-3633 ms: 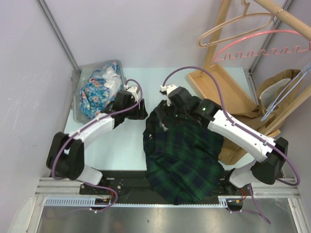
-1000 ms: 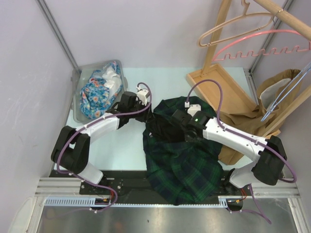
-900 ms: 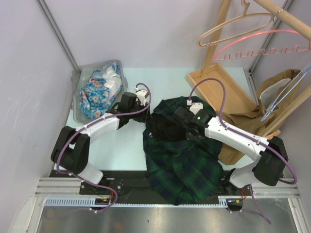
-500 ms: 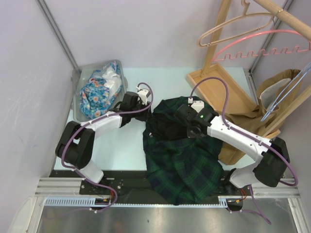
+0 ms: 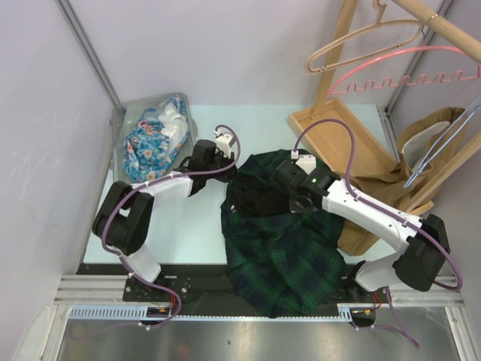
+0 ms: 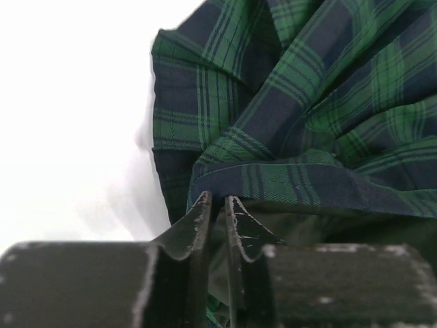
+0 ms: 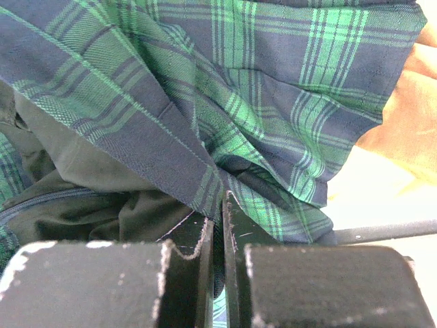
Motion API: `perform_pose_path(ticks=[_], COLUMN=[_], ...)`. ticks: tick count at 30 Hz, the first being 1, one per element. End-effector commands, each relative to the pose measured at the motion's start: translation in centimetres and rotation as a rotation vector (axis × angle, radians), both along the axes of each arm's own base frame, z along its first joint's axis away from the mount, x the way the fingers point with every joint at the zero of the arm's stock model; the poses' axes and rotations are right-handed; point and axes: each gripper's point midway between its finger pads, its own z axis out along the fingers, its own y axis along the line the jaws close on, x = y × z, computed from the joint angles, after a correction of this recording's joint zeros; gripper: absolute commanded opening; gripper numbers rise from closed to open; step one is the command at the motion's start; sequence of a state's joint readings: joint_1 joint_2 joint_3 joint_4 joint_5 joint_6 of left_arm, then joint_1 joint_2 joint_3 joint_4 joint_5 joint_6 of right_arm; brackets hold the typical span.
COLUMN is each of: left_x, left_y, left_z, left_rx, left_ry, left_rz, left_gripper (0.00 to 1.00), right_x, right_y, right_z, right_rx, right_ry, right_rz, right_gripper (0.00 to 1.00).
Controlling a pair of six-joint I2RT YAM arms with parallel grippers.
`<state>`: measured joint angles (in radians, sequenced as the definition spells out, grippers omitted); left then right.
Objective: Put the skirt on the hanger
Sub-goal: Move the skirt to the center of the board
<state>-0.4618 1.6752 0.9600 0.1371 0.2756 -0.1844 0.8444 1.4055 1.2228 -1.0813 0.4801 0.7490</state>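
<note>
Top external view: my right gripper [image 5: 293,201] has moved down and across to the right side of the skirt's bunched waist, while my left gripper [image 5: 229,174] has closed in on the waist's left side. Both wrist views show fingers pressed nearly together, each pinching a fold of waistband. The skirt still lies mid-surface, spilling over the near edge. The pink hanger [image 5: 409,75] hangs untouched beyond the far right corner. With both holds apparently made, a regrasp looks next.
</note>
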Motion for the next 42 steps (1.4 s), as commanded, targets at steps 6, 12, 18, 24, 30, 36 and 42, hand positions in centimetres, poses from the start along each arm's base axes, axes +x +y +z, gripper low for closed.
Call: perform_pose_path(ticks=[6,12,18,24,30,36,42], left_x=[1.9,1.9,-2.0,-8.8,-14.2,-14.0,-12.2], left_y=[-0.5,2.0,5.4,8.7,10.9,9.7,8.0], left_z=[2.2,13.5,24.3,32.0,37.7,33.9,28.1], left_rx=[-0.001,0.036,0.042,-0.011,-0.073,-0.072,-0.075], left_ry=[-0.066,-0.219,-0.388,-0.518,-0.637,-0.535,-0.393], left_rz=[-0.005,0.077,0.113,0.112,0.099,0.057,0.041], left_gripper=[0.00,0.00,0.00,0.00,0.00,0.00,0.00], right_x=[1.3,3.9,6.0,6.3,6.6,8.0,9.3], right_y=[-1.2,0.4,2.4,2.1,1.0,1.1,0.1], right_z=[3.6,9.2,17.3,23.4,28.8,28.8,22.0], right_rx=[0.099,0.245,0.390,0.403,0.394,0.380,0.358], right_ry=[-0.111,-0.311,-0.512,-0.652,-0.760,-0.746,-0.586], right_rz=[0.010,0.160,0.274,0.352,0.385,0.350,0.235], right_gripper=[0.00,0.00,0.00,0.00,0.00,0.00,0.00])
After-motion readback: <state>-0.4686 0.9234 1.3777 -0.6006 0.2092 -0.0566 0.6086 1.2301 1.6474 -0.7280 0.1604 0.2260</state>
